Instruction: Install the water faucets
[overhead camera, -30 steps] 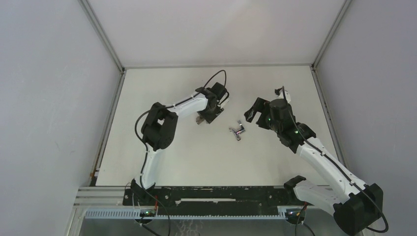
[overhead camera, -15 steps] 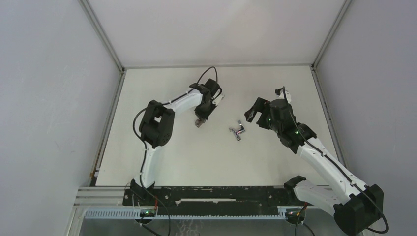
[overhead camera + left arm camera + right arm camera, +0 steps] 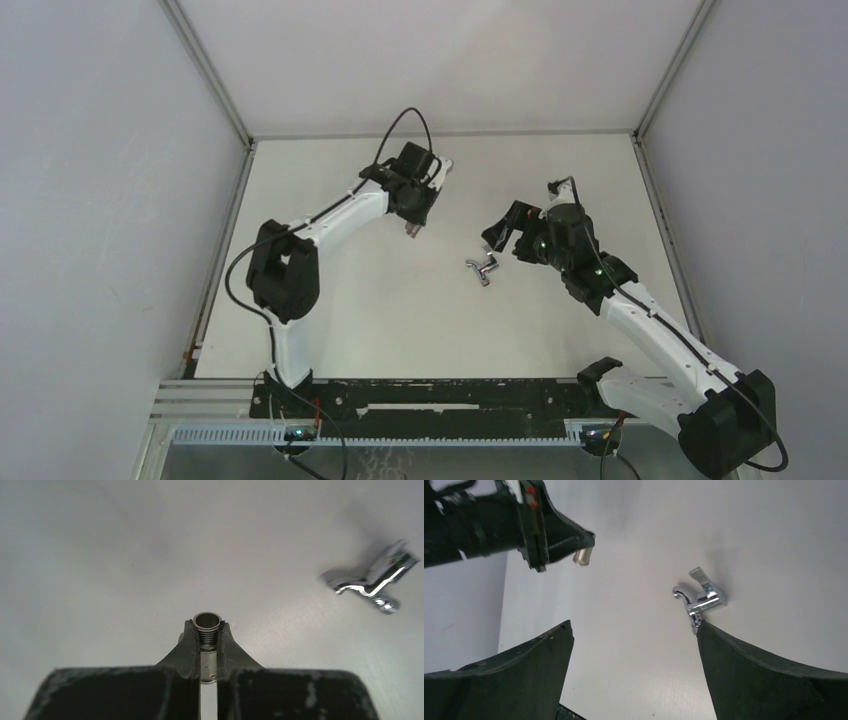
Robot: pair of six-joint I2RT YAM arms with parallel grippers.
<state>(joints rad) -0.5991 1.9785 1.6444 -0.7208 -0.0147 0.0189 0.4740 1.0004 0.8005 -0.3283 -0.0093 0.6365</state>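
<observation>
Left gripper (image 3: 411,226) sits far-centre over the table (image 3: 380,320), well apart from the far and left edges. Its jaws are clamped on the dull-grey stub (image 3: 207,623), whose threaded open end pokes out past the fingertips. It appears held off the surface.

Chrome tap piece (image 3: 482,268) lies on its side mid-table, right of the stub and nearer, touching neither gripper as far as the top view tells.

Right gripper (image 3: 500,238) is just right of the tap, jaws spread wide with nothing between them. In the right wrist view one finger (image 3: 734,665) ends right beside the tap; contact unclear.

An open lane runs between the two grippers, and a wide stretch of table from the tap to the near black rail (image 3: 430,395).

Surface is matte white and flat. Plain white walls (image 3: 100,200) close left, right and far, with metal corner posts (image 3: 205,70).
</observation>
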